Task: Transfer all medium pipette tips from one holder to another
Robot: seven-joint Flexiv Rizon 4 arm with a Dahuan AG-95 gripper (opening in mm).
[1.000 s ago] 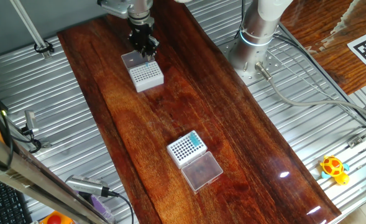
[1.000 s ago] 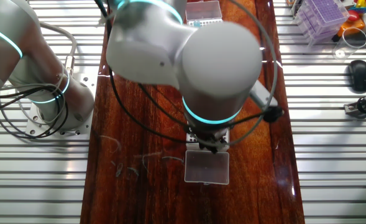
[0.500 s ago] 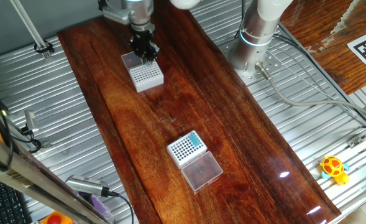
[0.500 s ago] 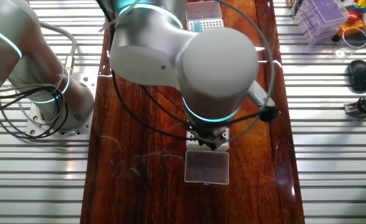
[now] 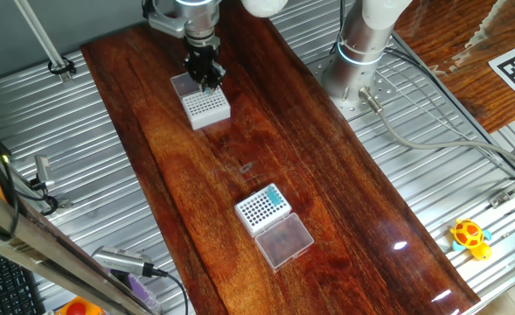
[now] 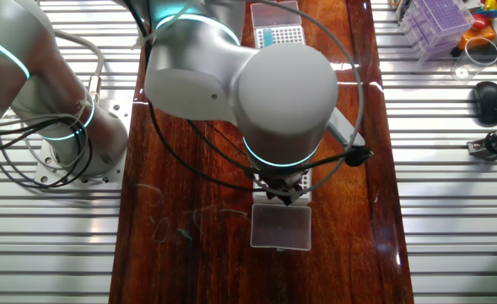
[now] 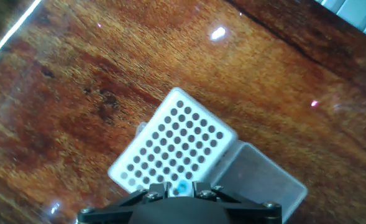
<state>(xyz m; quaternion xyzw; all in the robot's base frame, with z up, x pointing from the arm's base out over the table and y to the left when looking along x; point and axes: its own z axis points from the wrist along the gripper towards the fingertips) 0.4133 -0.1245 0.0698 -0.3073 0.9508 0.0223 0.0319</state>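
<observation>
near lid (image 5: pixel 285 241): clear boxy lid lying flat on the bench (image 5: pixel 240 166), touching the near edge of its rack
near rack (image 5: pixel 263 208): white square rack with bold dark holes, mid-bench; its far right corner is filled with teal dots
medium pipette tips (image 5: pixel 276 199): a small cluster standing upright in that corner, long axes vertical, seen end-on as dots; the same cluster shows in the other fixed view (image 6: pixel 267 36)
far rack (image 5: pixel 206 105): white square rack with finer holes, well apart from the near rack, toward the bench's far end; most holes look empty in the hand view (image 7: pixel 174 144)
far lid (image 5: pixel 185 83): frosted, flat on the bench, touching the far rack's far side
end effector (image 5: pixel 205 80): hangs straight down over the far rack's far edge, fingers close together
held tip (image 7: pixel 183 188): one teal tip sits between the fingertips in the hand view, seen end-on, axis along the fingers, pointing down at the rack edge
arm (image 6: pixel 256 76): hides most of the far rack in the other fixed view
</observation>
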